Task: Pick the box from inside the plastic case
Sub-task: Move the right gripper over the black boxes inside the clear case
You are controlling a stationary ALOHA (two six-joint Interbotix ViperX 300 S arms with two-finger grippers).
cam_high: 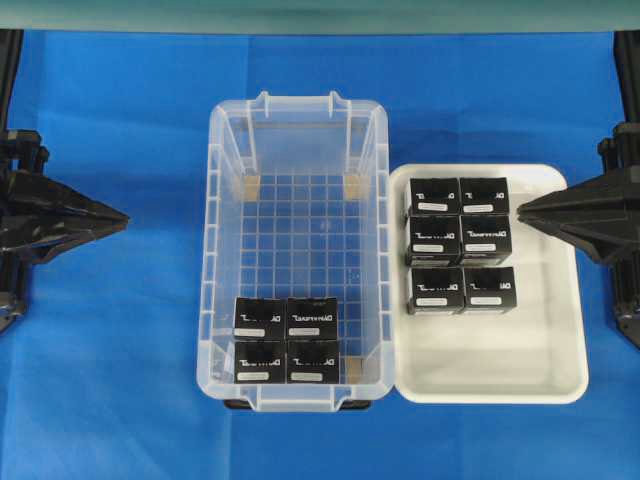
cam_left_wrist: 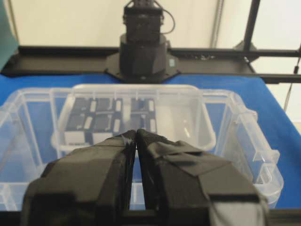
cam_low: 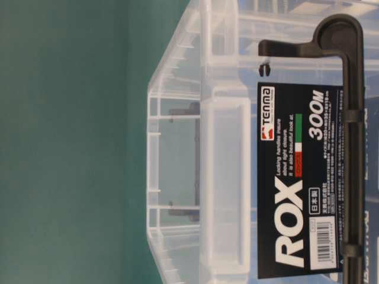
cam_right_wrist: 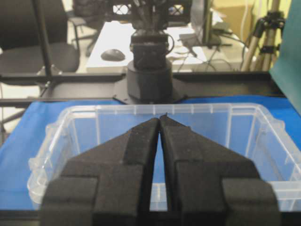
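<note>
- Plastic case (cam_high: 296,250): one clear bin with a grid floor, at the centre of the blue table cover (cam_high: 110,380).
- Boxes in the case: four black boxes in a two-by-two block at the near end, touching one another; e.g. the box (cam_high: 260,318) at the block's upper left.
- White tray (cam_high: 490,375): one, just beside the case on the overhead view's right, holding six further boxes (cam_high: 460,245) in three rows of two.
- Left gripper (cam_high: 122,215): outside the case, well apart from it; fingers pressed together at the tips, holding nothing.
- Right gripper (cam_high: 520,208): over the tray's right edge; fingers likewise meeting at the tips, empty.
- Hidden or unclear: the table-level view is rotated and filled by the case's end wall and its black label (cam_low: 296,183), so only parts of the boxes show there. Both arms are cut off by the overhead frame edges. Box lettering is too small to read.
</note>
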